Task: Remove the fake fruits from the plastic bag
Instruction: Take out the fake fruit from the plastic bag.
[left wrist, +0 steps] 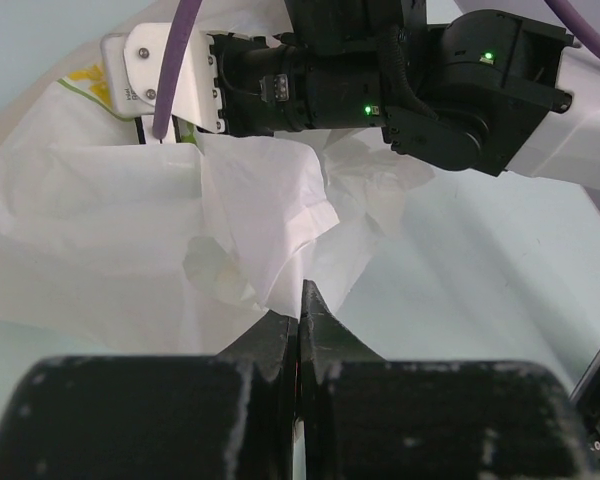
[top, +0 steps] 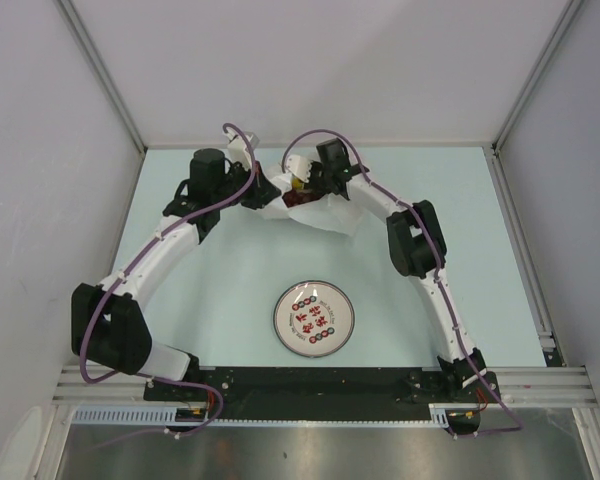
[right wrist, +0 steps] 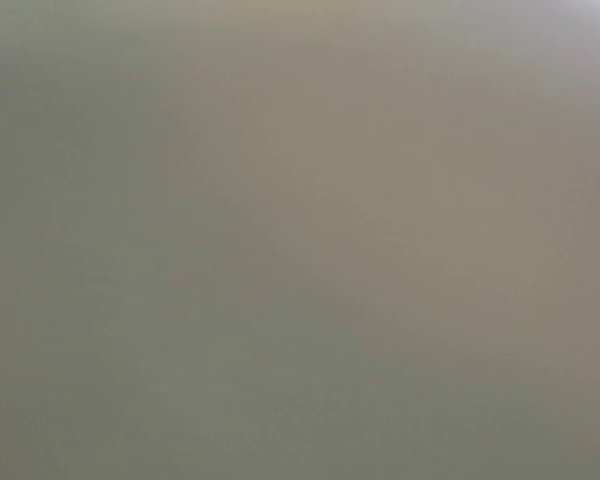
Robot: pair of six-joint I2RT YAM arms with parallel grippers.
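The crinkly white plastic bag (top: 332, 213) lies at the back middle of the table. My left gripper (left wrist: 302, 298) is shut on a fold of the plastic bag (left wrist: 110, 240) and holds it from the left. My right gripper (top: 301, 176) reaches into the bag's mouth from the right, and its fingertips are hidden by the plastic. A dark red fake fruit (top: 298, 199) and a bit of yellow (top: 303, 184) show in the mouth. The right wrist view is a featureless grey-beige blur.
A round white plate (top: 291, 303) with red marks lies on the table near the front middle, between the two arm bases. The right arm's black wrist body (left wrist: 450, 90) hangs just over the bag. White walls enclose the table on three sides.
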